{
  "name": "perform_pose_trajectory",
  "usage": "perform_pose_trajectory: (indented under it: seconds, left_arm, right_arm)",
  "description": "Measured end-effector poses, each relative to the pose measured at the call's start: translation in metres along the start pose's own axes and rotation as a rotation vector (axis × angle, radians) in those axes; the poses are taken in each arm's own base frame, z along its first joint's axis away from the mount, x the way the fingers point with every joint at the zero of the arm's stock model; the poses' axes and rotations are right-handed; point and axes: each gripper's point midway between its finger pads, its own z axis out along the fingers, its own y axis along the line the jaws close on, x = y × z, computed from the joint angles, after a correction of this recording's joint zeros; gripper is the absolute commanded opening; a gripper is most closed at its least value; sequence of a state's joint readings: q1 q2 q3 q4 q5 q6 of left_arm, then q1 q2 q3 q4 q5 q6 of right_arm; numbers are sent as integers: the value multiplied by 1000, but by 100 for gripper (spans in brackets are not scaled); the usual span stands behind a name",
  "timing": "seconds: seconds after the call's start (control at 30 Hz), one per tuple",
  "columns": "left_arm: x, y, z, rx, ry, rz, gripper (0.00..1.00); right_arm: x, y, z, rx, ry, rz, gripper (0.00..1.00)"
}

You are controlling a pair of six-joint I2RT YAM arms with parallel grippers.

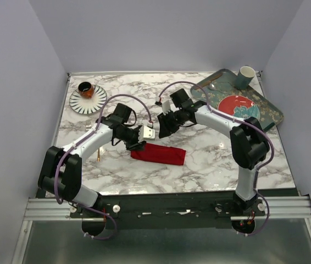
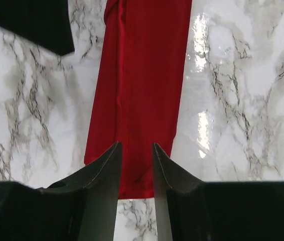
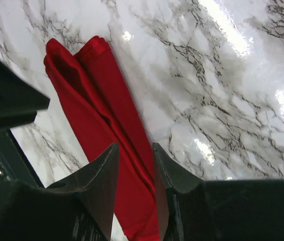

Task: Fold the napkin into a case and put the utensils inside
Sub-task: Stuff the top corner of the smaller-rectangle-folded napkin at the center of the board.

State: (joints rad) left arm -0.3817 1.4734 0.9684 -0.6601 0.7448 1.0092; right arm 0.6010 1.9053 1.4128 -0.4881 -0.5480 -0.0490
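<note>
While left gripper (image 2: 136, 146) and right gripper (image 3: 135, 146) stand parted and empty, the napkin (image 1: 158, 154) lies as a narrow case, long axis left-to-right, its left end under the left gripper. The fork (image 1: 89, 125) and spoon (image 1: 98, 155) lie well left of it; left arm judged nearer.

White marble-look table (image 1: 210, 165), grey veining, glossy top with bright glare patches (image 2: 202, 35) from the lighting. Plain pale lavender-grey panels box it in: back wall (image 1: 166, 33), left wall (image 1: 12, 82), right wall (image 1: 309, 82), no windows in view. Slotted aluminium rail (image 1: 166, 208) runs along the near edge, with a dull grey surface (image 1: 172, 245) below it.
</note>
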Motion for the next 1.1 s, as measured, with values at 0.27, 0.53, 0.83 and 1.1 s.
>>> perform_pose_trajectory:
  seconds: [0.27, 0.53, 0.83, 1.1]
  left_arm:
    - [-5, 0, 27, 15, 41, 79, 43]
    - [2, 2, 48, 57, 95, 82, 47]
    - [5, 9, 58, 61, 123, 80, 48]
    - [8, 15, 66, 71, 146, 78, 46]
  right_arm:
    - [0, -3, 28, -78, 38, 50, 40]
    - [7, -1, 42, -136, 65, 71, 40]
    - [18, -2, 51, -161, 94, 93, 37]
    - [26, -1, 56, -186, 115, 111, 34]
